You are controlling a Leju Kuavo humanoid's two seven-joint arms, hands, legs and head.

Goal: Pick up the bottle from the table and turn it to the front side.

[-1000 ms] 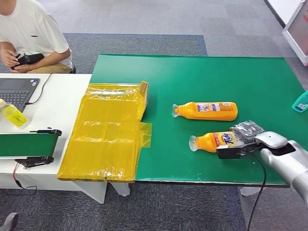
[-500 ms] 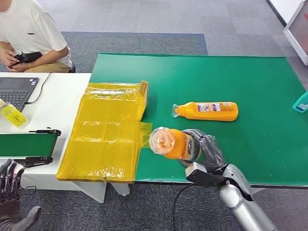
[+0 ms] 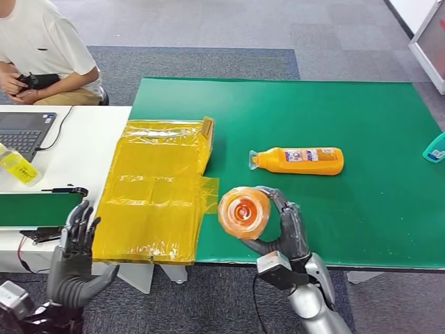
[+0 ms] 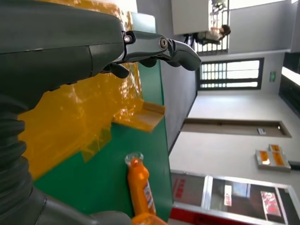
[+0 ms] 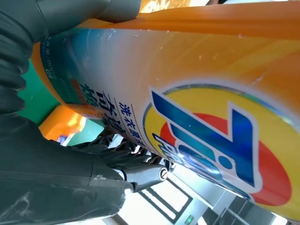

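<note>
Two orange bottles are before us. One bottle [image 3: 244, 212] is grasped in our right hand [image 3: 283, 233], lifted off the green worktop [image 3: 367, 209] near its front edge, its round end turned toward our head camera. Our right wrist view shows the fingers [image 5: 116, 154] wrapped under its body, with the blue, red and yellow logo label [image 5: 212, 140] facing that camera. The second bottle [image 3: 299, 161] lies flat on the worktop just beyond the right hand, cap toward the yellow plastic sheet [image 3: 152, 191]. Our left hand [image 3: 76, 261] is raised well apart from the bottle, in front of the white desk [image 3: 89, 149], released, fingers spread and holding nothing. Beyond it a seated person [image 3: 42, 52] is at a laptop [image 3: 23, 132].
</note>
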